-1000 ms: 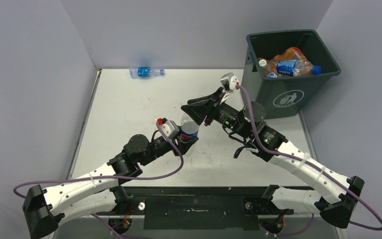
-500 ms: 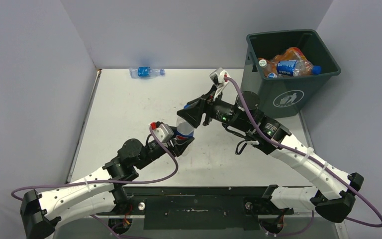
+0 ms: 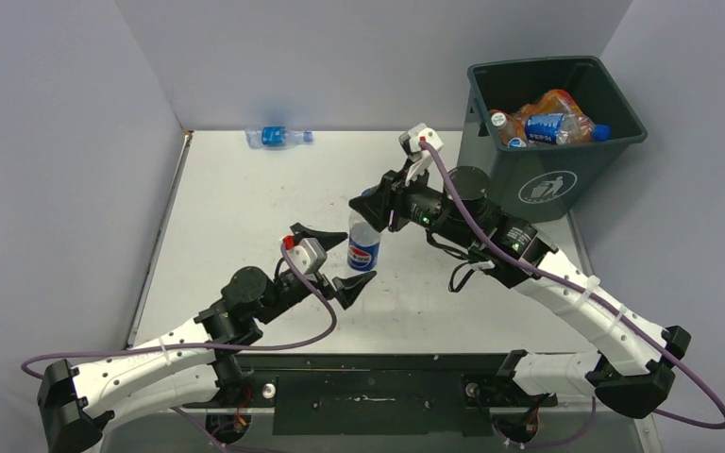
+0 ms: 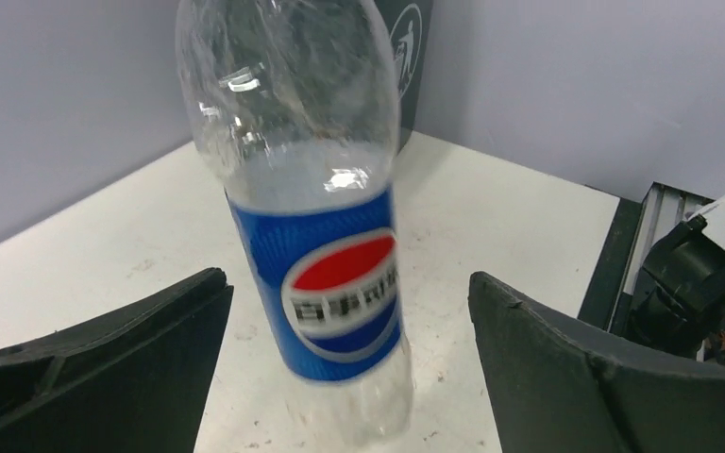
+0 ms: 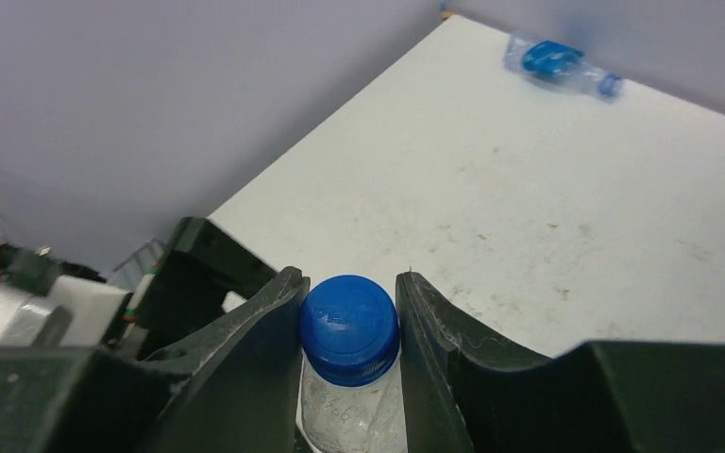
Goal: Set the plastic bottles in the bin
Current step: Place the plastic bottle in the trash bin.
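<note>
Bottle upright between wide-spread left gripper fingers, touching neither, right gripper clamped on its blue cap

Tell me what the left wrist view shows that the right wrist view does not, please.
Only the left wrist view: the held bottle with its blue label, the bin behind it, and the left gripper open wide, its fingers clear of the bottle. Only the right wrist view: the blue cap pinched by the right gripper, and a second bottle lying at the far edge of the table. Both: the held bottle's clear body and the white table.
</note>
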